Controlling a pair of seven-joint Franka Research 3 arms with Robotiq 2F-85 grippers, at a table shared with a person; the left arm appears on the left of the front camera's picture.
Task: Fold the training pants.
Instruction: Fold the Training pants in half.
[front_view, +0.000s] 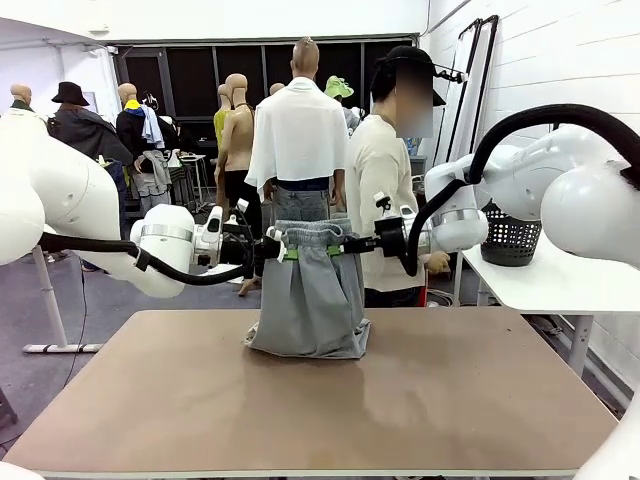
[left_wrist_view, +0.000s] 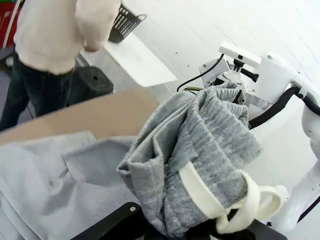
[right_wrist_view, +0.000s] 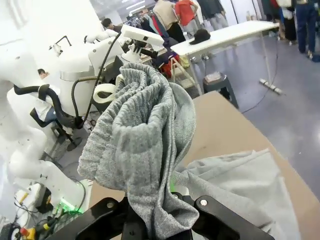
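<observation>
The light grey training pants (front_view: 312, 295) hang by their gathered waistband above the far middle of the brown table (front_view: 300, 400), with the leg ends resting bunched on the tabletop. My left gripper (front_view: 278, 248) is shut on the waistband's left end and my right gripper (front_view: 345, 245) is shut on its right end, both at the same height. In the left wrist view the bunched waistband (left_wrist_view: 200, 160) and white drawstring (left_wrist_view: 235, 205) cover my fingers. In the right wrist view the waistband (right_wrist_view: 145, 145) rises from my shut jaws, with the other arm beyond it.
A person in a cream top (front_view: 385, 190) stands just behind the pants at the far side. A white side table (front_view: 540, 280) with a black basket (front_view: 510, 238) stands at the right. The near half of the brown table is bare.
</observation>
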